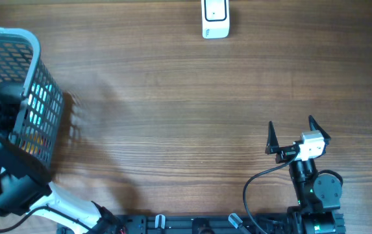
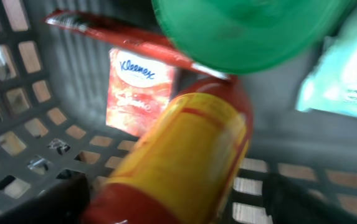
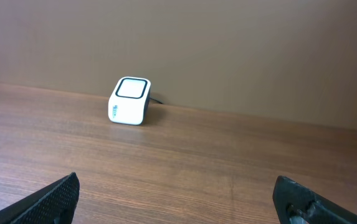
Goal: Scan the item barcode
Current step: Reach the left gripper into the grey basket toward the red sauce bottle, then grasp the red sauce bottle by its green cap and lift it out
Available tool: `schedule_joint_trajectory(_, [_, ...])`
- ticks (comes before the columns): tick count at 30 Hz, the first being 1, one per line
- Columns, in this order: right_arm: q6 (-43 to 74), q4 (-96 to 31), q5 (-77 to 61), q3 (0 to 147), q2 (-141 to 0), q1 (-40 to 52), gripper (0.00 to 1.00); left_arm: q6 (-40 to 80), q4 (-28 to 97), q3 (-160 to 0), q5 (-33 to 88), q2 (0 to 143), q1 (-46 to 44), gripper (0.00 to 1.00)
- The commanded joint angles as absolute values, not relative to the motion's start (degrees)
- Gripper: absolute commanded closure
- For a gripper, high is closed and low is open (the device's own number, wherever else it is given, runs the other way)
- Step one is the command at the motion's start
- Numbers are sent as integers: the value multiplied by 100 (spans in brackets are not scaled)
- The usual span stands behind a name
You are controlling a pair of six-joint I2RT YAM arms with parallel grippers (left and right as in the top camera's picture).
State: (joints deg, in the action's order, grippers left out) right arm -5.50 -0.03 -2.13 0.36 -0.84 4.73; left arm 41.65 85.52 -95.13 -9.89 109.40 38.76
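The desk (image 1: 173, 97) is brown wood with long thin lines running across it from side to side. Behind its far edge stands a plain wall (image 3: 240, 43), a dull brown all over. The light is soft and even, with only pale shadows

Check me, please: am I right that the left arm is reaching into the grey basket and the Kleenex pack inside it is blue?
Not quite. The left wrist view shows the Kleenex pack is red, not blue. The rest holds: the left arm is reaching into the grey basket, and the pack is inside it.
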Motion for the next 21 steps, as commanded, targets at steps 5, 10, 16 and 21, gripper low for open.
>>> schedule_joint_trajectory(5, [-600,8,-285,30,-43,482,0,4248,8482,-9367,-952,10862,3918,57])
schedule_joint_trajectory(10, [-600,8,-285,30,-43,482,0,4248,8665,-9937,-950,10530,3916,57])
schedule_joint_trajectory(16, [-600,5,-285,30,-43,482,0,4250,9122,-11502,-921,9963,3916,52])
schedule_joint_trajectory(21, [-600,8,-285,30,-43,482,0,4250,9153,-12807,145,9345,3909,50])
